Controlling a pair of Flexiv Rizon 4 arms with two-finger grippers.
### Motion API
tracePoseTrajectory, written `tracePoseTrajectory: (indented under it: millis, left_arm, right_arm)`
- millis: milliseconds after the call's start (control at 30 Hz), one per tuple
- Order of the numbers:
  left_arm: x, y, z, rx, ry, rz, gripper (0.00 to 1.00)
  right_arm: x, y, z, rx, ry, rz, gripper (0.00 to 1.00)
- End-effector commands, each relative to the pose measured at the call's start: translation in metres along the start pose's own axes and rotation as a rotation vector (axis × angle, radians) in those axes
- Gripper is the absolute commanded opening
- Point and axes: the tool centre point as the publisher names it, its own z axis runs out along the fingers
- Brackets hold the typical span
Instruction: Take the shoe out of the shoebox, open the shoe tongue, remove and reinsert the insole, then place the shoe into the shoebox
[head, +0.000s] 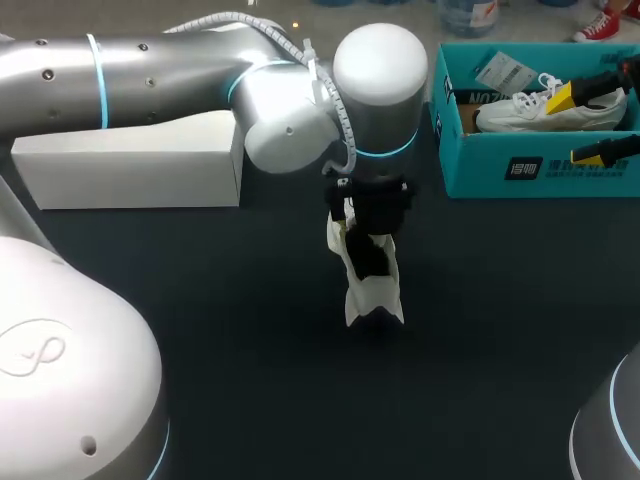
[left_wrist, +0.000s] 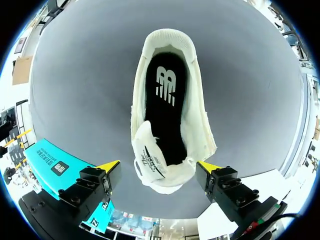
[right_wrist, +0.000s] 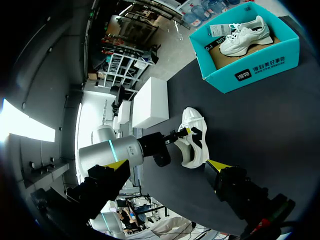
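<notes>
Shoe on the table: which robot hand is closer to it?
Left. The left gripper hangs just above the shoe, open fingers either side of it. The right gripper is well away, off to the side.

We see a white shoe (head: 372, 288) (left_wrist: 201, 131) (right_wrist: 193, 146) standing upright on its sole near the middle of the dark table (head: 220, 330), its opening facing up. A black insole (left_wrist: 165, 112) with a white logo lies flat inside it. The white tongue (left_wrist: 150, 159) stands raised at the front of the opening, leaving the insole largely uncovered. At the far right sits the teal shoebox (head: 500, 172) (right_wrist: 252, 74), open and lidless. A second shoe (head: 535, 110) (right_wrist: 245, 39), also white and laced, rests inside the box.
</notes>
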Motion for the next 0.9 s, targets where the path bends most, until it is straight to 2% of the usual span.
tracePoseTrajectory:
  millis: [33, 100, 133, 300, 400, 500, 667, 700, 900]
  left_arm:
    - [0.001, 0.01, -0.008, -0.011, 0.004, -0.01, 0.6]
    - [0.002, 0.018, -0.012, -0.015, 0.002, -0.022, 0.33]
    - [0.002, 0.021, -0.013, -0.016, 0.004, -0.024, 0.0]
    - [0.001, 0.032, -0.015, -0.023, 0.006, -0.038, 0.0]
    - [-0.001, 0.033, -0.012, 0.025, -0.003, -0.031, 0.0]
    - [-0.003, 0.034, -0.007, 0.039, -0.001, -0.026, 0.0]
    - [-0.005, 0.031, -0.002, 0.069, 0.005, 0.001, 0.0]
    - [-0.005, 0.03, -0.001, 0.101, 0.003, 0.004, 0.0]
    - [0.0, 0.017, -0.001, 0.176, 0.034, 0.034, 0.0]
  right_arm:
    - [0.0, 0.0, 0.001, -0.001, -0.003, 0.002, 1.0]
    - [0.0, 0.0, 0.001, -0.001, -0.003, 0.002, 1.0]
    - [0.0, 0.0, 0.001, -0.001, -0.003, 0.002, 1.0]
    - [0.0, 0.0, 0.001, -0.001, -0.003, 0.002, 1.0]
    - [0.0, 0.0, 0.001, -0.001, -0.003, 0.002, 1.0]
    - [0.0, 0.0, 0.001, -0.001, -0.003, 0.002, 1.0]
    - [0.0, 0.0, 0.001, -0.001, -0.003, 0.002, 1.0]
    - [0.0, 0.0, 0.001, -0.001, -0.003, 0.002, 1.0]
    - [0.0, 0.0, 0.001, -0.001, -0.003, 0.002, 1.0]
